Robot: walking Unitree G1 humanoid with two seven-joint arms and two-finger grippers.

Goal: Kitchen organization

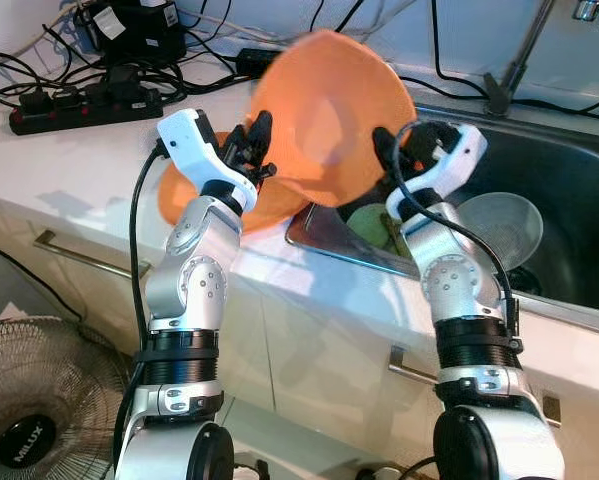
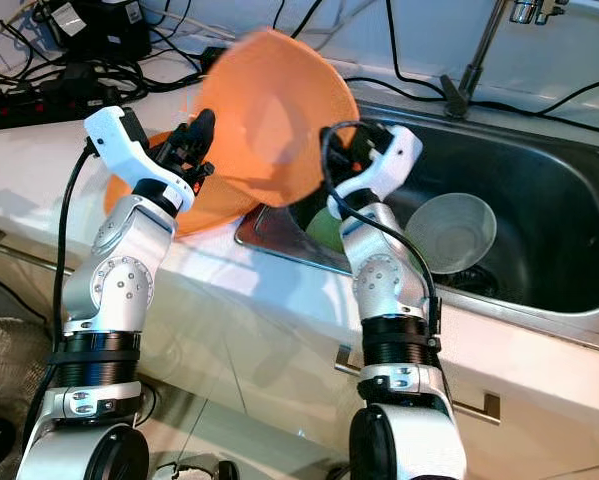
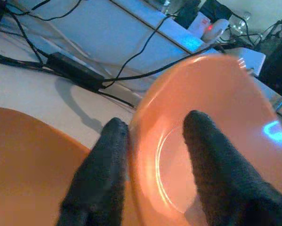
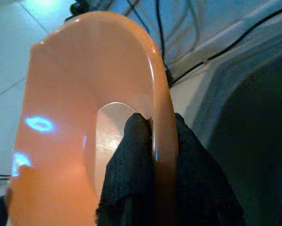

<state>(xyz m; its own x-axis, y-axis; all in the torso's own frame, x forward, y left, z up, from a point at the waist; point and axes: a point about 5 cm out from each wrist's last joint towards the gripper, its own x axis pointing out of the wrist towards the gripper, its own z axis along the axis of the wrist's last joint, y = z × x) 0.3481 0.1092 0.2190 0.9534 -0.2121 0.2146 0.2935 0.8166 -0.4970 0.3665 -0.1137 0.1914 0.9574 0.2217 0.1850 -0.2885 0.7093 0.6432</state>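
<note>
Gripping orange bowl [image 1: 324, 120], left gripper over white counter [image 1: 79, 160], right over sink [image 1: 569, 190].

The bowl [image 1: 324, 120] between the black fingers [image 3: 100, 174] is orange. An orange plate [image 1: 184, 195] lies below the left gripper [image 1: 251, 150]. Near the right gripper [image 1: 389, 150] are a translucent grey bowl [image 1: 504, 228] and something green [image 1: 371, 226].
</note>
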